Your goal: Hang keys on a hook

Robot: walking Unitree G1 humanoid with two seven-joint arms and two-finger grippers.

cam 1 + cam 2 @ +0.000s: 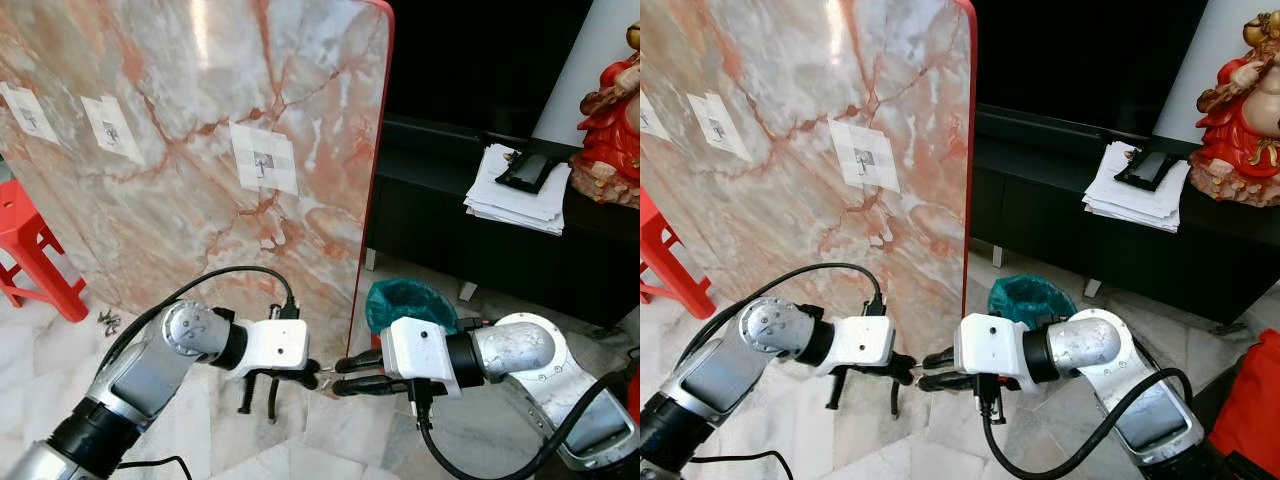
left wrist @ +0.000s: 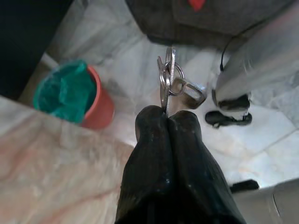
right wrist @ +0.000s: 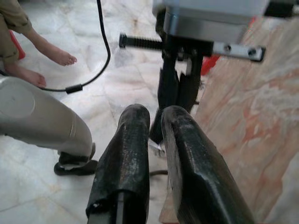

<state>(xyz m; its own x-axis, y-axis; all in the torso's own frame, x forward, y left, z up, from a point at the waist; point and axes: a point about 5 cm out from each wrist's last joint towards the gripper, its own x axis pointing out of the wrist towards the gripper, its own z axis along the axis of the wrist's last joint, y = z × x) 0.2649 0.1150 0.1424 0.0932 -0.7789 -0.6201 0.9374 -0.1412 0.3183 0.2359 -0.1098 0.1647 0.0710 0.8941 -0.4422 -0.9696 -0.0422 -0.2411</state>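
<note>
Left gripper (image 2: 166,122) low over the marble floor (image 1: 40,360), jaws pressed together and pinching the keys (image 2: 169,77). Left wrist view: flat key blades stick out past the fingertips on a ring, with a small metal fob hanging from it.

Right gripper (image 1: 340,375) points across toward the left one, tips nearly meeting it in front of the slab's lower corner. Its jaws are slightly spread, a narrow gap between the fingers (image 3: 124,158). In the right wrist view a bit of metal shows in that gap near the left gripper's tips; cannot tell whether the right fingers touch it.

Marble slab (image 1: 180,80), pink-veined with a red edge, leans upright behind both grippers. Three white patches on its face; the nearest one (image 1: 264,158) carries a small dark hook, high above the grippers. The other two (image 1: 112,128) sit further left.

Red bin with green liner (image 1: 410,303) on the floor just right of the slab edge, behind the right gripper. Black cabinet (image 1: 450,215) beyond it, holding a paper stack (image 1: 510,195) with a dark object on top, and a red figurine (image 1: 612,110) at far right. Red stool (image 1: 35,245) at far left.

A person's bare feet (image 3: 56,55) on the floor in the right wrist view.
</note>
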